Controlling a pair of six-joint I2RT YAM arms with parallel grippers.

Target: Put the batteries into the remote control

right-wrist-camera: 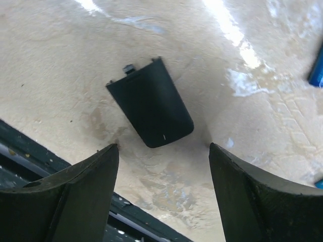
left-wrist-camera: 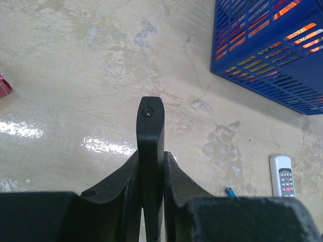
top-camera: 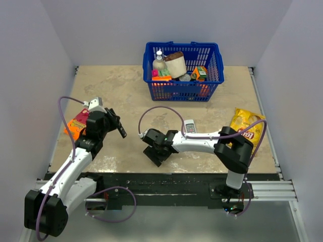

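Observation:
My left gripper (left-wrist-camera: pixel 151 171) is shut on the black remote control (left-wrist-camera: pixel 151 131), which stands on edge between the fingers with its rounded end sticking out past them. In the top view that gripper (top-camera: pixel 112 124) hovers over the table's left side with the remote (top-camera: pixel 121 130). The remote's small black back cover (right-wrist-camera: pixel 150 102) lies flat on the table just beyond my right gripper (right-wrist-camera: pixel 162 147), which is open and empty, near the front edge (top-camera: pixel 157 153). One blue battery (left-wrist-camera: pixel 230 192) lies beside the white remote. Two more blue batteries show at the frame edge (right-wrist-camera: pixel 317 68) (right-wrist-camera: pixel 319 184).
A white-grey remote (top-camera: pixel 190 126) lies mid-table. A blue basket (top-camera: pixel 184 70) full of groceries stands at the back. A yellow chip bag (top-camera: pixel 246 126) sits at the right, an orange-red packet (top-camera: pixel 75 126) at the left. The table's front edge (right-wrist-camera: pixel 30 151) runs close under my right fingers.

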